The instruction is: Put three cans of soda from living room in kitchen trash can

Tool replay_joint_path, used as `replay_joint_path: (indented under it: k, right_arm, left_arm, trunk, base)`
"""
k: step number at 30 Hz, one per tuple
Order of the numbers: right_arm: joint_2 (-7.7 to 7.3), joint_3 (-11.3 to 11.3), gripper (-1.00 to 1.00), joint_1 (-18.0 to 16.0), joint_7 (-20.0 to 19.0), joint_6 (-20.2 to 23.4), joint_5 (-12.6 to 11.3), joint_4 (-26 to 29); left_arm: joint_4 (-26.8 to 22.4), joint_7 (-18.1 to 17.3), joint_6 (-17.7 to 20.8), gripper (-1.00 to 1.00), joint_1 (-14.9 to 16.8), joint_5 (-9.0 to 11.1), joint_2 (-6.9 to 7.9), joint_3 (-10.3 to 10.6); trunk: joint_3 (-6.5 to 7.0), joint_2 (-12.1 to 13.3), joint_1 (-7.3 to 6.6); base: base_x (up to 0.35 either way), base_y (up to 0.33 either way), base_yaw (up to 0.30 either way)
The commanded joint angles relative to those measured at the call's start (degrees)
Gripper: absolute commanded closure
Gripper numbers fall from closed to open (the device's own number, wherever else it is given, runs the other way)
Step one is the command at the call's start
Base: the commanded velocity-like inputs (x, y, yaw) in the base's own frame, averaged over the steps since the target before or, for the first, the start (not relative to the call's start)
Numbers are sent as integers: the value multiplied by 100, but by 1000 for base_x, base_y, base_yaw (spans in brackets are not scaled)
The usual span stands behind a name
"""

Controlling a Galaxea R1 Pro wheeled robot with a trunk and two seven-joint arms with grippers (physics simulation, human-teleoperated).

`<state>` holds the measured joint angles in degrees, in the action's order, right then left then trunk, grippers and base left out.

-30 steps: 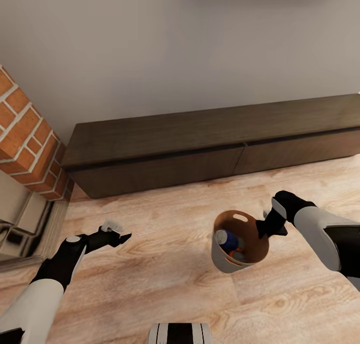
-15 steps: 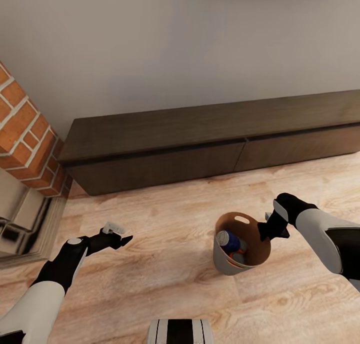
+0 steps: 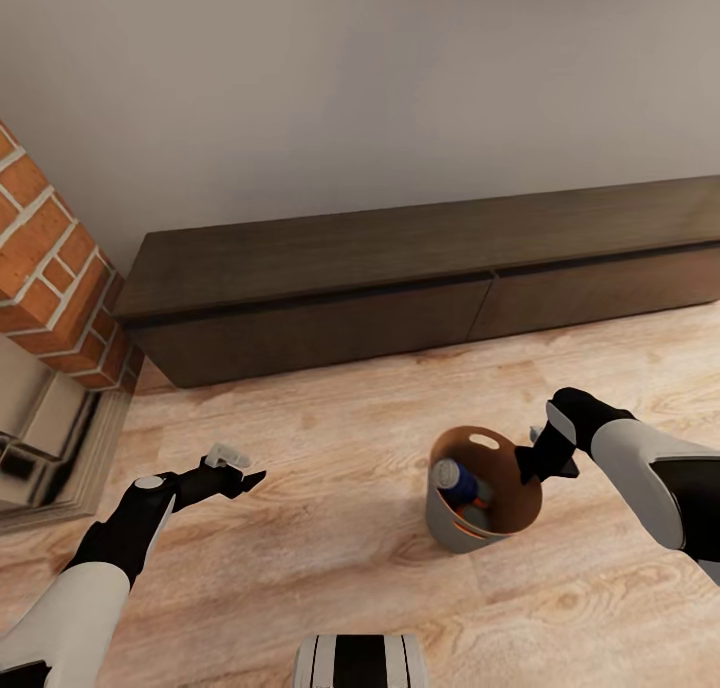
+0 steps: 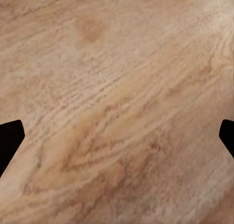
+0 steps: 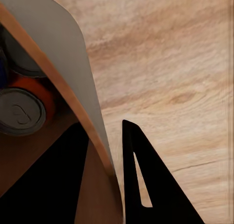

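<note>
On the wood floor (image 3: 300,558), right end effector (image 3: 537,460) clamps the trash can (image 3: 452,525) rim, cans (image 3: 458,481) inside; left end effector (image 3: 238,473) apart, farther off.

No readable text, label, brand, number or sign anywhere. The blue can (image 3: 458,480), right of centre in the lower half of the head view, carries a print too small and blurred to make out. The can top (image 5: 19,111) at the left edge of the right wrist view shows a pull tab, no lettering. The dark cabinet (image 3: 420,278) across the middle of the head view is plain.
</note>
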<state>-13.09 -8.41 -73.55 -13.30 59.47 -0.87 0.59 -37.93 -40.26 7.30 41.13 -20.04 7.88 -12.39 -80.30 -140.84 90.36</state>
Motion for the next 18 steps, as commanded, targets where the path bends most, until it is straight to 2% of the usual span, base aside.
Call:
replay_joint_path:
  k: [1,5,11,13,18]
  right_arm:
    - [3,112,100,-1,-6,12,-132,0]
    - [8,105,100,-1,-6,12,-132,2]
    - [16,103,100,-1,-6,12,-132,3]
    - [16,103,100,-1,-6,12,-132,3]
    - [22,111,100,-1,-6,12,-133,7]
  left_arm:
    - [-1,0,0,-100,0,0,1,0]
    - [-3,0,0,-100,-5,0,-4,0]
    - [4,0,4,-100,-8,-5,-5,0]
    - [4,0,6,-100,-8,-7,-5,0]
    - [-2,-11,1,-100,-8,-2,-5,0]
  trunk:
    - [0,0,-1]
    - [0,0,-1]
    - [-107,-240,131]
    - [-152,-243,136]
    - [-152,-243,136]
  base:
    - [0,0,0]
    - [0,0,0]
    - [0,0,0]
    - [0,0,0]
    - [0,0,0]
